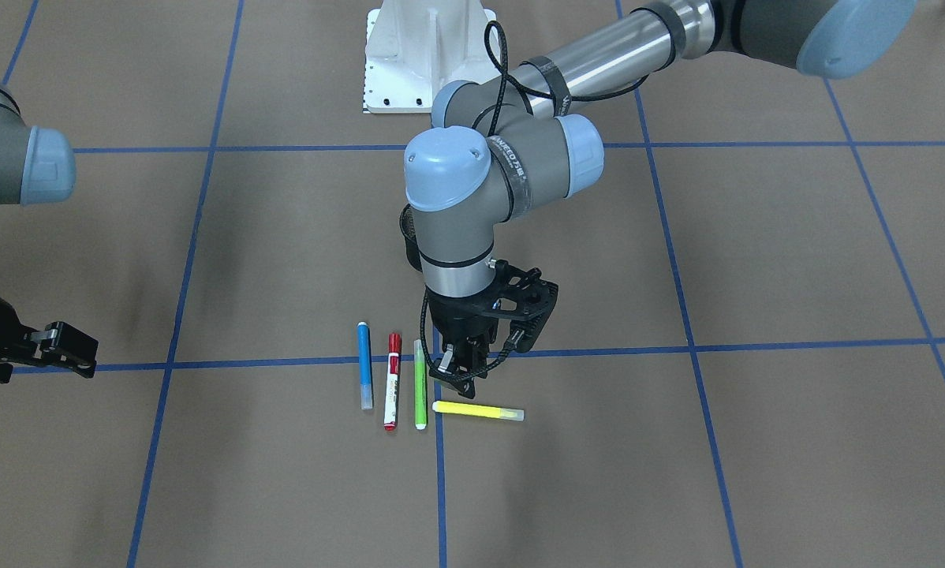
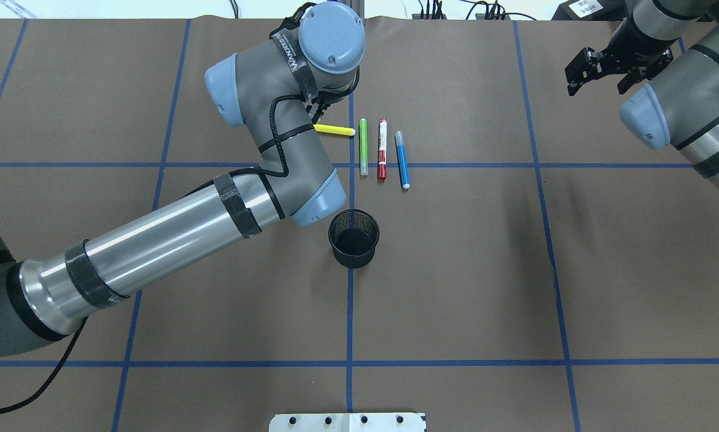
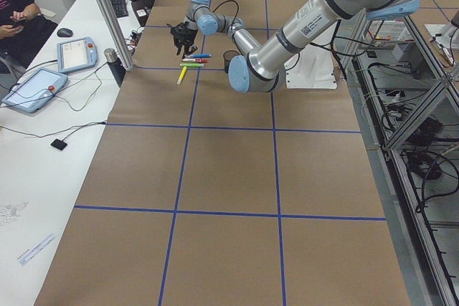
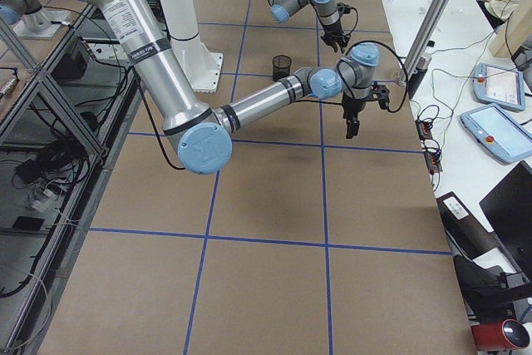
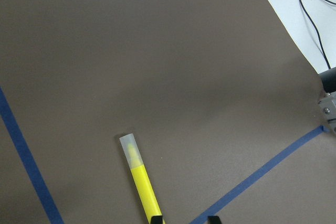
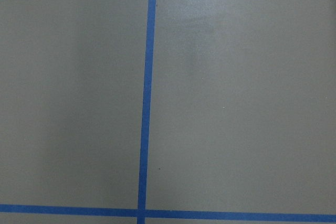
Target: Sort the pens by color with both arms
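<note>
Over the yellow highlighter (image 1: pixel 478 410), we had the left fingers (image 5: pixel 156 220) parted and well above the end of it nearest the green pen (image 1: pixel 420 384), with nothing gripped. The highlighter lay flat on the bench (image 1: pixel 677 473), crosswise to the row. Its end was just beside the green pen, though we could not tell whether the two touched. The green pen, the red-capped pen (image 1: pixel 393 380) and the blue pen (image 1: pixel 364 364) lay side by side, close but apart. A black mesh cup (image 2: pixel 353 238) stood upright near the row, on the robot's side of it. The right fingers (image 2: pixel 581 65) hung spread and empty, well apart from the pens.

In the wrist view the highlighter ran under one fingertip rather than between the two. We judged that the hand first needed a small sideways shift until the barrel sat centred in the gap, with the fingers squarely across it. A grip at the very end looked likely to let the highlighter droop, so we favoured moving further along the barrel, which would also give more room from the green pen. We thought a straight descent and a gentle close best, since a round barrel rolls easily. The main risk we saw was a finger nudging the green pen out of the row.
</note>
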